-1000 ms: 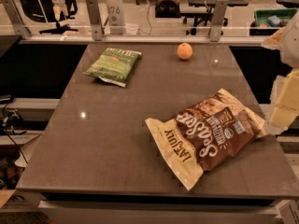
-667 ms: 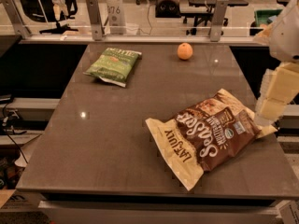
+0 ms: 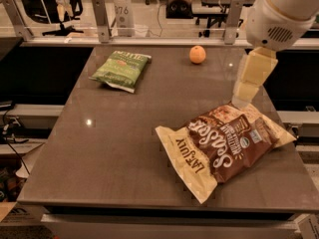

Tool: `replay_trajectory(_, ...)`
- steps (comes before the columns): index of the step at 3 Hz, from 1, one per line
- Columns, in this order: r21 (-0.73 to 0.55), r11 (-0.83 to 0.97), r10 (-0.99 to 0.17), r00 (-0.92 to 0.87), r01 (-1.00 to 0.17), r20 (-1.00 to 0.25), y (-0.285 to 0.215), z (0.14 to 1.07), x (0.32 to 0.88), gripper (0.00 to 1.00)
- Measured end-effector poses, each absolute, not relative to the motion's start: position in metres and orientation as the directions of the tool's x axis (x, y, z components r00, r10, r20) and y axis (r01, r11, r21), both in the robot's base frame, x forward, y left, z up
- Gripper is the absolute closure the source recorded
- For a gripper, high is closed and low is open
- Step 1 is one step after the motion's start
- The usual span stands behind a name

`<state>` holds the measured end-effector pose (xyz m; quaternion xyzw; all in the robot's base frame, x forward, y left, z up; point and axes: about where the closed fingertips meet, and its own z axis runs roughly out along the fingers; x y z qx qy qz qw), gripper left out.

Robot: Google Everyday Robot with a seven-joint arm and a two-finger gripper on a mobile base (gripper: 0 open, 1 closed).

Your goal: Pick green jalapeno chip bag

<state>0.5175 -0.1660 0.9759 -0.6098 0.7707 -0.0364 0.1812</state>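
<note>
The green jalapeno chip bag (image 3: 121,69) lies flat at the far left of the dark table (image 3: 109,148), small and crinkly with pale lettering. My gripper (image 3: 242,99) hangs from the white arm at the right side of the table, cream-coloured and pointing down. It is just above the far edge of the large brown-and-cream Sea Salt bag (image 3: 224,144). It is well to the right of the green bag and holds nothing that I can see.
An orange (image 3: 197,54) sits near the table's far edge, between the green bag and the arm. A metal rail with posts (image 3: 100,19) runs behind the table. The white arm housing (image 3: 279,14) looms at the upper right.
The arm has swung left from the right edge of the view, bringing the gripper over the table's right side above the brown bag. The bags and the orange have not moved.
</note>
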Motion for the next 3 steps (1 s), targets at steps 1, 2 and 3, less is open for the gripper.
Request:
replay_trajectory(1,-0.277,0.288,-0.938,-0.212,-0.917,-0.273,-0.141,0.974,0.550,0.00)
replay_trajectory(2,-0.277,0.353,-0.909,-0.258,-0.894,-0.326,-0.119,0.975,0.578,0.00)
replay_trajectory(3,-0.254,0.405,-0.880,-0.298,-0.878,-0.371,-0.093,0.970,0.602,0.00)
